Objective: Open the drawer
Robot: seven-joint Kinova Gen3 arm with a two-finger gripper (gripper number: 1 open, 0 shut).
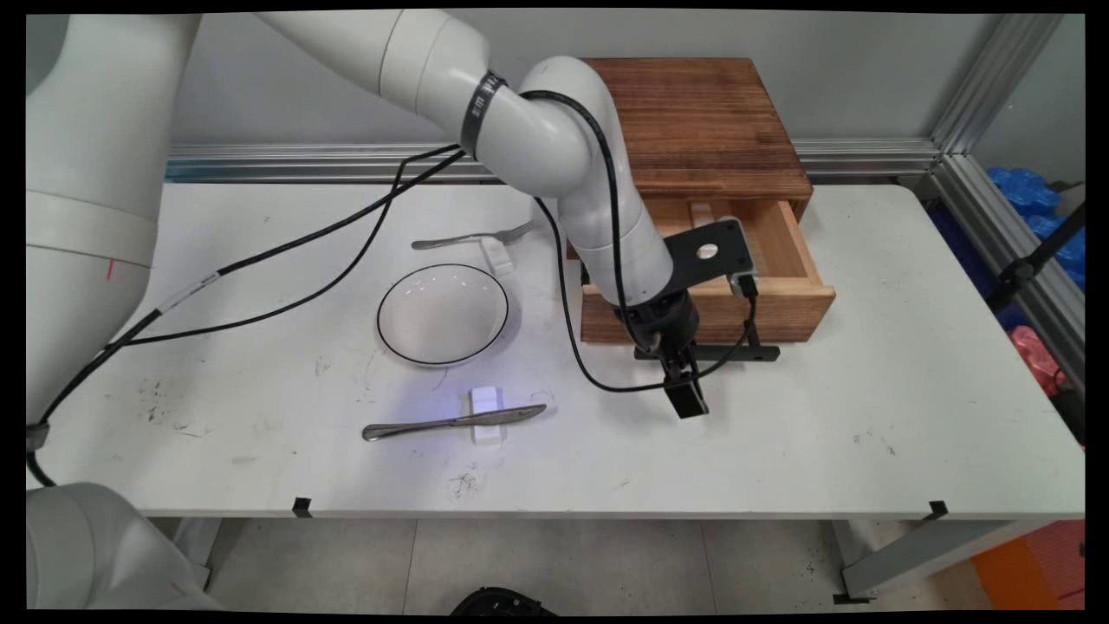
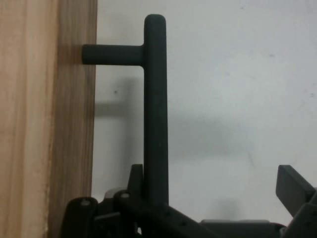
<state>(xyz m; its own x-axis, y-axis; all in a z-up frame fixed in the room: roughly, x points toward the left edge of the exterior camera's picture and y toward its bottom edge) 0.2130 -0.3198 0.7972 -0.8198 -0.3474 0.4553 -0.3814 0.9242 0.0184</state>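
Observation:
A wooden box [image 1: 706, 130] stands at the back of the table, its drawer [image 1: 784, 299] pulled out toward the front. Across the drawer's front runs a black bar handle [image 1: 719, 353]. My gripper [image 1: 684, 392] hangs just in front of that handle, pointing down at the table. In the hand view the handle [image 2: 155, 109] stands upright beside the drawer's wooden front [image 2: 44, 119]. It lies between my fingers, close against the left one, while the right fingertip [image 2: 293, 187] stands far off. The gripper [image 2: 215, 186] is open and holds nothing.
A white bowl with a dark rim [image 1: 443, 313] sits left of the drawer. A fork [image 1: 472, 238] rests on a small white block behind it, and a knife [image 1: 452, 422] on another white block in front. A pale piece [image 1: 700, 213] lies inside the drawer.

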